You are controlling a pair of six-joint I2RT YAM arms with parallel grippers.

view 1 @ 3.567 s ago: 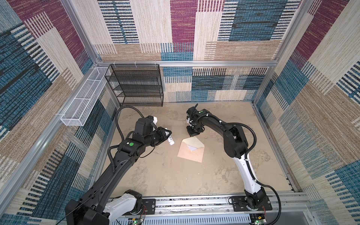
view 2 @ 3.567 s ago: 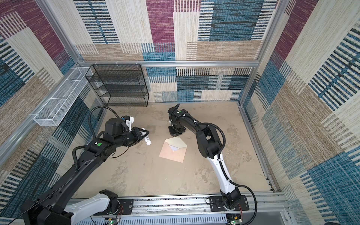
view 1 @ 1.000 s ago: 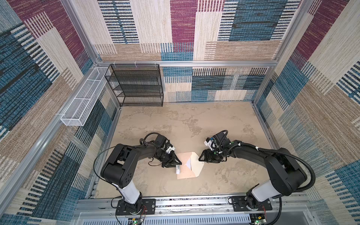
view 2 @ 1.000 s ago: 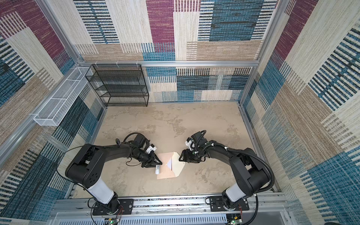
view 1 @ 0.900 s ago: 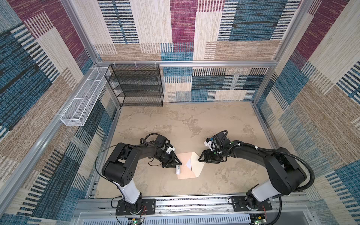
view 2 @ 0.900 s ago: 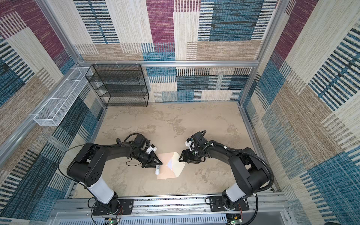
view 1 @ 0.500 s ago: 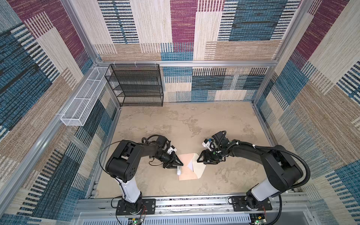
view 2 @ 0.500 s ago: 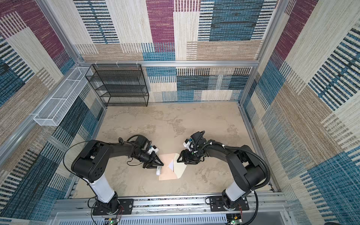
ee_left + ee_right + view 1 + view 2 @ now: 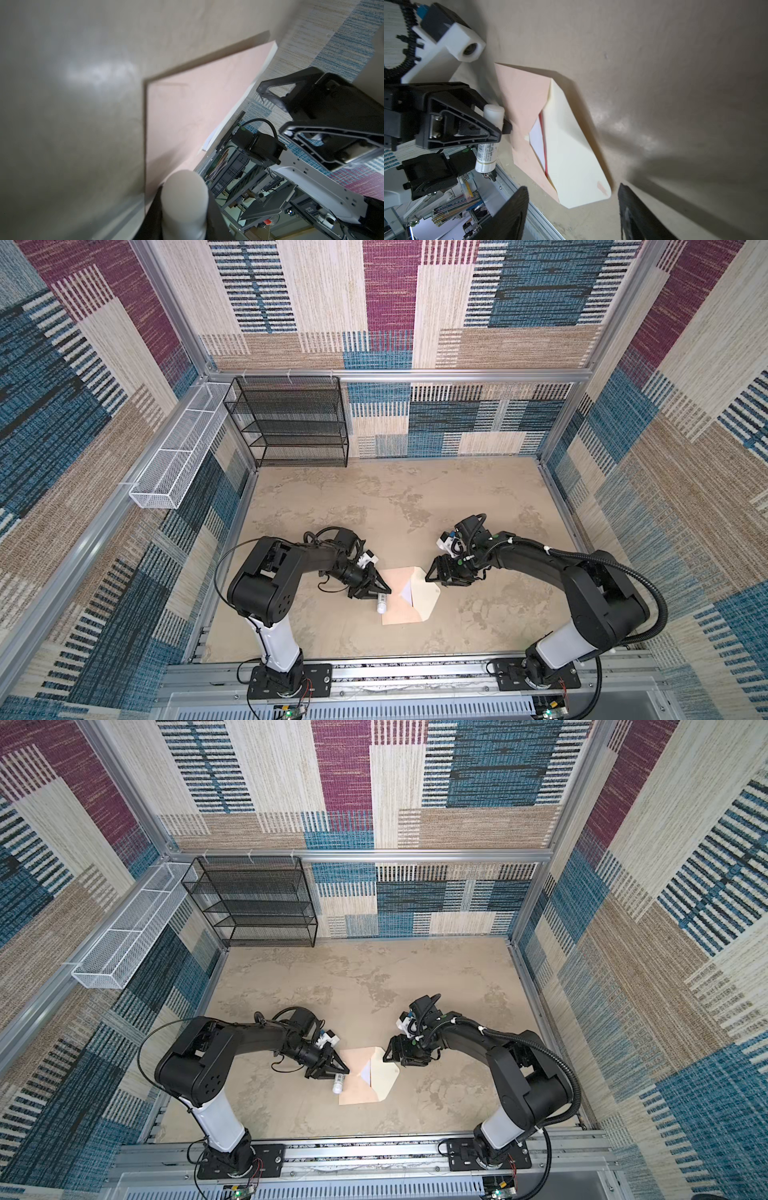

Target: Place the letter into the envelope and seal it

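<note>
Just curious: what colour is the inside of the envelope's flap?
The flap is cream inside, the envelope peach-tan outside. Clearest in the right wrist view.

The table [image 9: 374, 506] is a mottled beige surface with a stone look. A black wire rack [image 9: 291, 423] stands on it in the far left corner. The envelope [image 9: 397, 614] lies on it well apart from the rack, nearer the front edge, its cream-lined flap open on the side away from the rack
</note>
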